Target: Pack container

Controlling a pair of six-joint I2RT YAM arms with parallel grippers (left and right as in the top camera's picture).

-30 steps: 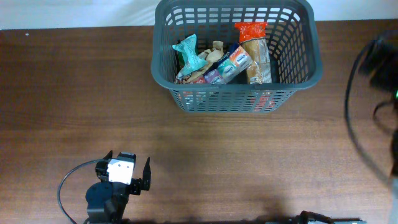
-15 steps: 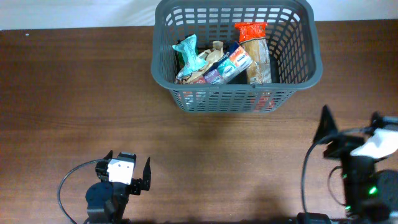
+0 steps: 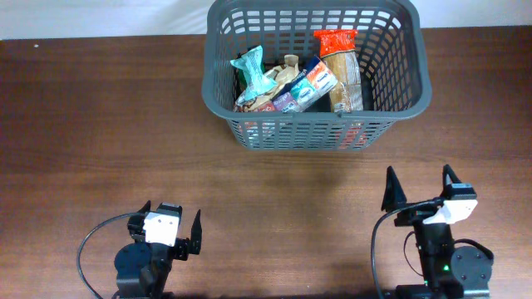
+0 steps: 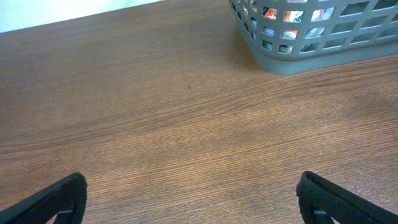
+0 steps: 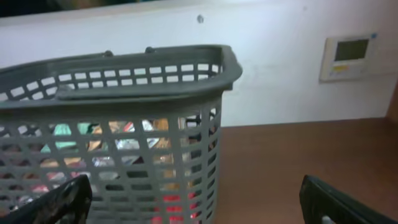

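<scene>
Both pincers sit spread apart and empty, left gripper (image 3: 173, 214) at 7 o'clock and right gripper (image 3: 419, 189) at 5, wooden table (image 3: 100, 124) running up to the container (image 3: 316, 115) at 12 (snack packets (image 3: 287, 83) piled inside).

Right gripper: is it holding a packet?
No: in the overhead view the right gripper has its fingers spread open with nothing between them, apart from the basket.
</scene>
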